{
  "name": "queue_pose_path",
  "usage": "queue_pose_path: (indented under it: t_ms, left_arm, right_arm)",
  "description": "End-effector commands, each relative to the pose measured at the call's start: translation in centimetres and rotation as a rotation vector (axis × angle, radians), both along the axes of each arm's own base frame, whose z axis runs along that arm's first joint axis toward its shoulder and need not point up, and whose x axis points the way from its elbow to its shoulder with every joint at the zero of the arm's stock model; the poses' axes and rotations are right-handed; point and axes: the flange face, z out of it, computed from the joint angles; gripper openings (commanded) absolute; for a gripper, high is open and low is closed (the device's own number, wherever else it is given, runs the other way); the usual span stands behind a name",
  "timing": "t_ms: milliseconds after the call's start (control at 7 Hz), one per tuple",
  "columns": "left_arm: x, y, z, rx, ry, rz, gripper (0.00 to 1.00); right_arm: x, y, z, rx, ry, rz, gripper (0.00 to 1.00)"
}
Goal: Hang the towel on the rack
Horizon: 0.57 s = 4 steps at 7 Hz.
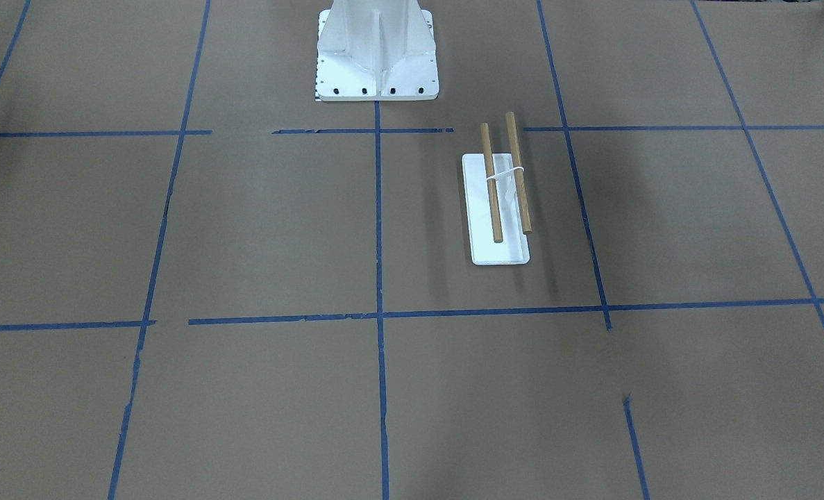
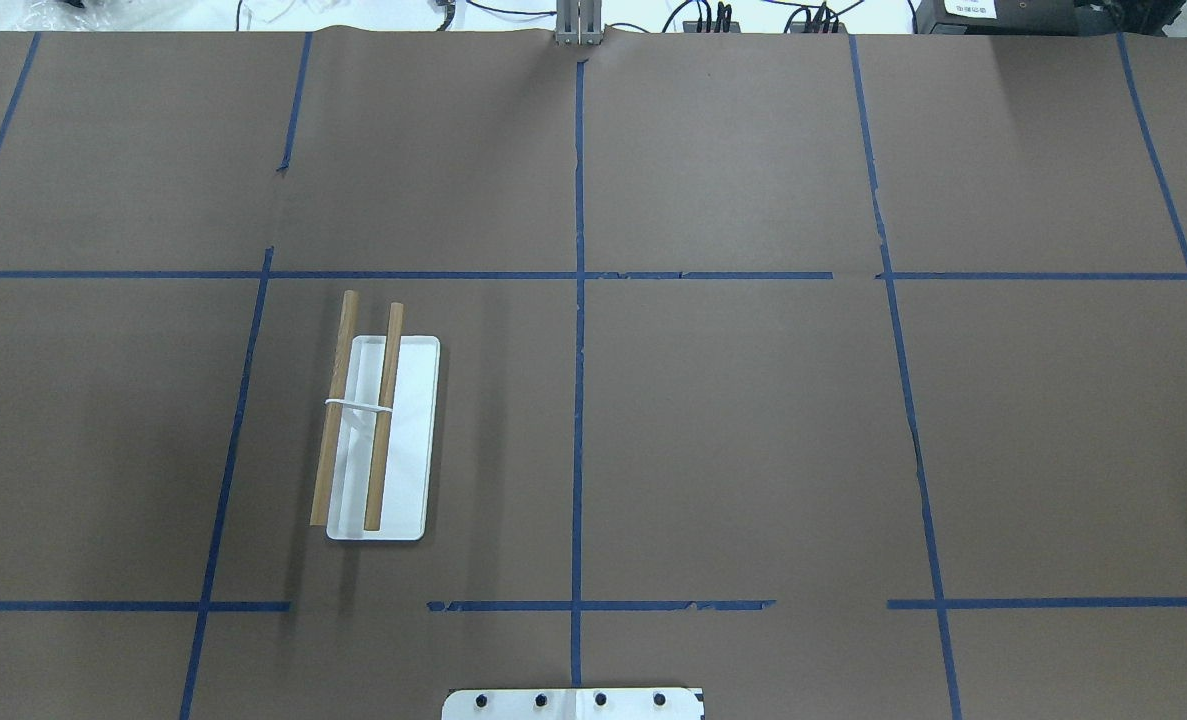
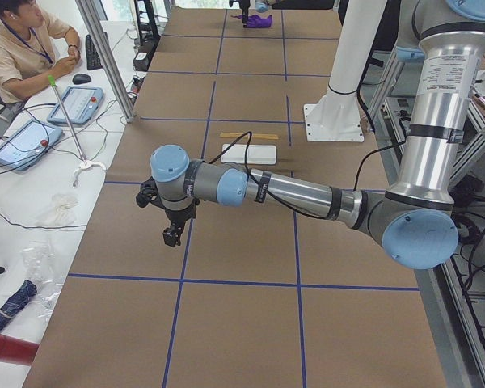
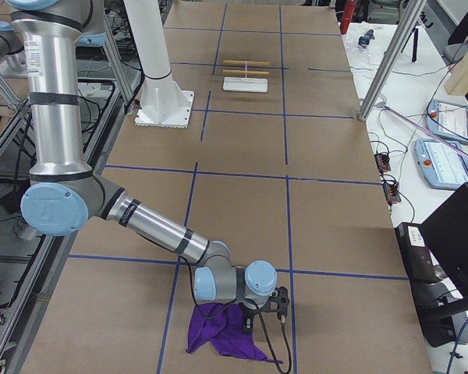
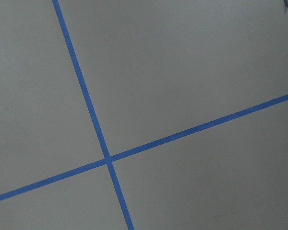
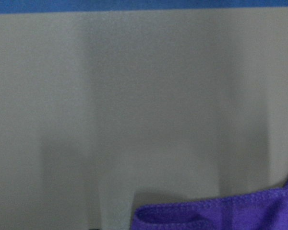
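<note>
The rack is a white base with two wooden rods, standing on the table on my left side; it also shows in the overhead view and both side views. The purple towel lies crumpled on the table at the far right end, and its edge shows in the right wrist view. My right gripper points down at the towel; it is still wide open but closing. My left gripper hangs above bare table, far from the rack; I cannot tell its state.
The robot's white pedestal stands at the table's middle rear edge. Blue tape lines grid the brown table. An operator sits past the front edge with control pendants. A metal post stands at the middle of that edge.
</note>
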Motion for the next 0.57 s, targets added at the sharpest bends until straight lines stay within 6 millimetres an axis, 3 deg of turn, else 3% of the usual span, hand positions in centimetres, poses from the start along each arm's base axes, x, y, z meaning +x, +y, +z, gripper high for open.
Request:
queue_pose_path:
  t_ms: [0,143,429]
  left_arm:
    - [0.0,0.0,-0.1,0.003,0.000,0.000,1.00]
    - [0.0,0.1,-0.2,0.003,0.000,0.000,1.00]
    - [0.0,0.0,-0.5,0.011,0.002,0.000,1.00]
  right_arm:
    - [-0.5,0.0,0.0,-0.004,0.001,-0.008,0.22]
    - [-0.5,-0.2,-0.2,0.000,0.000,-0.008,0.00]
    - [-0.4,-1.2,-2.0,0.043,-0.015,-0.002,0.00]
